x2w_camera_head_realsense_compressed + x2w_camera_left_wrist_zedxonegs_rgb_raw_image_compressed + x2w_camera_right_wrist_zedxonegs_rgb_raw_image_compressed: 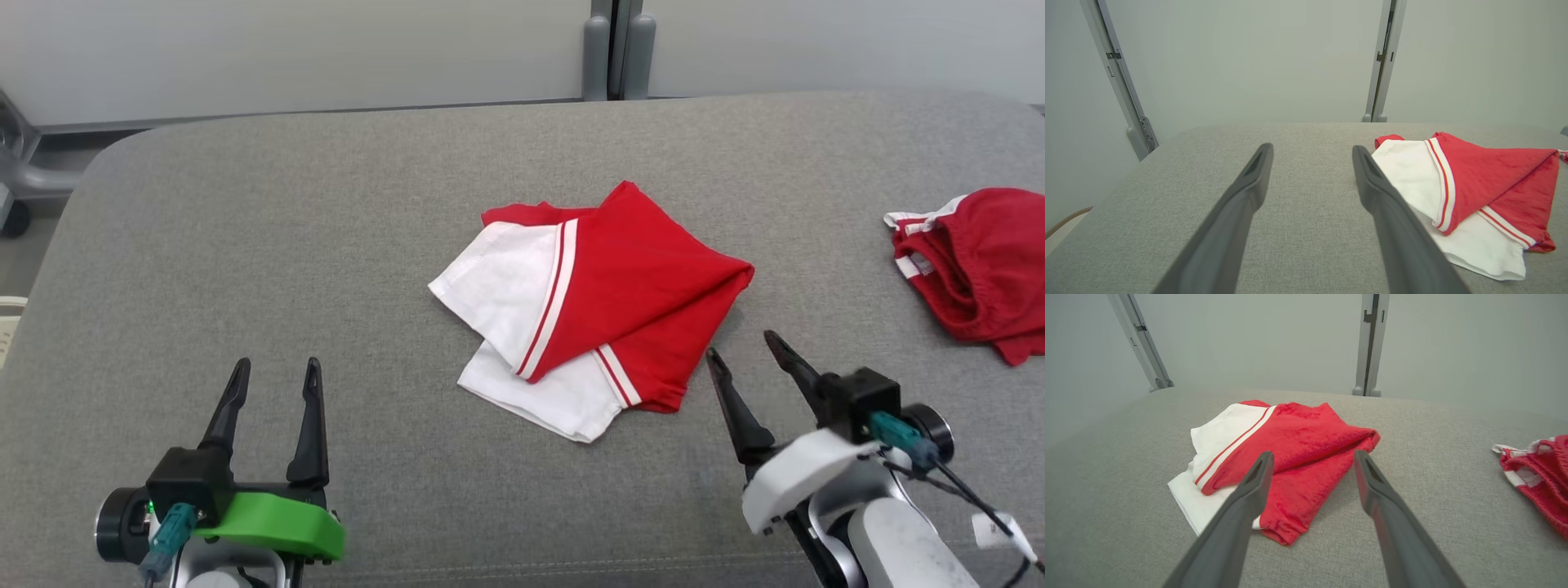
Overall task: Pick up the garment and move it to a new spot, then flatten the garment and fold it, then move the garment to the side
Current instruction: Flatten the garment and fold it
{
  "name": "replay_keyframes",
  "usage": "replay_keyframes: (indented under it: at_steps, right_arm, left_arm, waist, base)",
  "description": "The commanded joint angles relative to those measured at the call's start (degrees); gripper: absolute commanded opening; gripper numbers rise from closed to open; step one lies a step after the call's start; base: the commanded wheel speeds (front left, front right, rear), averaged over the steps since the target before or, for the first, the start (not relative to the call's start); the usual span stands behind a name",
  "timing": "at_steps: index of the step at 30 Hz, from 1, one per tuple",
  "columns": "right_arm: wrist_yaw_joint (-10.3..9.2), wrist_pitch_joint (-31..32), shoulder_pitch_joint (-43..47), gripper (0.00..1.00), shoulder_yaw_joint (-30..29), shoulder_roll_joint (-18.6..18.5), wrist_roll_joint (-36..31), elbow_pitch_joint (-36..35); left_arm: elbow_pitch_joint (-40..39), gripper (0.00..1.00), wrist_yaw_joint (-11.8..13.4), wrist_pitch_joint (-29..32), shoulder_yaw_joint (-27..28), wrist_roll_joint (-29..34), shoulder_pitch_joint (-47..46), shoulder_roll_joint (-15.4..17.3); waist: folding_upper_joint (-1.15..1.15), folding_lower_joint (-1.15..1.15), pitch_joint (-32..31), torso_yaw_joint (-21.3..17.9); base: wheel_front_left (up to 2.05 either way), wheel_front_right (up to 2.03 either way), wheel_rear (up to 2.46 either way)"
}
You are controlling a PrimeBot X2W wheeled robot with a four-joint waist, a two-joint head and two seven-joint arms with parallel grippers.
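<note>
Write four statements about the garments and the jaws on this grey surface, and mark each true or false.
1. The folded red and white garment lies on the grey cushion. True.
2. The right jaws are shut on that garment. False: they stand open near its red edge and grip nothing.
3. A second red garment lies crumpled at the robot's right. True.
4. The left jaws rest on the folded garment. False: they stand open over bare cushion, apart from it.
</note>
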Motion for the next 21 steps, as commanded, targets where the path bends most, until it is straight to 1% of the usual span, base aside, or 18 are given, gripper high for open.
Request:
replay_keyframes:
  at_steps: [1, 6, 10, 14, 21]
  right_arm:
    - [-0.04, 1.14, -1.54, 1.00, 0.82, -0.86, 0.56, 0.37]
    - [-0.06, 9.16, -9.28, 1.00, 7.65, -5.27, 2.44, 2.62]
    - [-0.05, 13.84, -16.16, 1.00, 13.33, -7.52, 4.30, 4.70]
    - [-0.05, 16.86, -23.24, 1.00, 19.21, -8.72, 6.44, 8.07]
    - [-0.06, 19.23, -34.57, 1.00, 27.56, -8.35, 10.99, 17.97]
  left_arm:
    - [0.30, 1.00, -0.22, -0.49, -0.11, -0.36, -0.96, 0.08]
    - [1.32, 1.00, -0.79, -1.39, -1.49, -0.38, -3.53, -1.18]
    - [2.89, 1.00, -1.48, -2.39, -2.68, -0.60, -6.13, -2.31]
    - [4.79, 1.00, -2.12, -3.24, -3.97, -1.02, -8.69, -3.58]
    - [7.41, 1.00, -3.06, -3.92, -6.24, -2.09, -12.23, -5.18]
  waist:
    - [-0.01, 0.00, 1.35, 1.20]
    - [-0.01, 0.00, 4.72, 4.27]
    - [-0.01, 0.00, 7.62, 7.42]
    - [-0.01, 0.00, 9.96, 10.64]
    - [-0.01, 0.00, 12.87, 16.29]
  base:
    - [0.00, 0.00, 0.00]
    - [0.00, 0.00, 0.00]
    - [0.00, 0.00, 0.00]
    - [0.00, 0.00, 0.00]
    - [0.00, 0.00, 0.00]
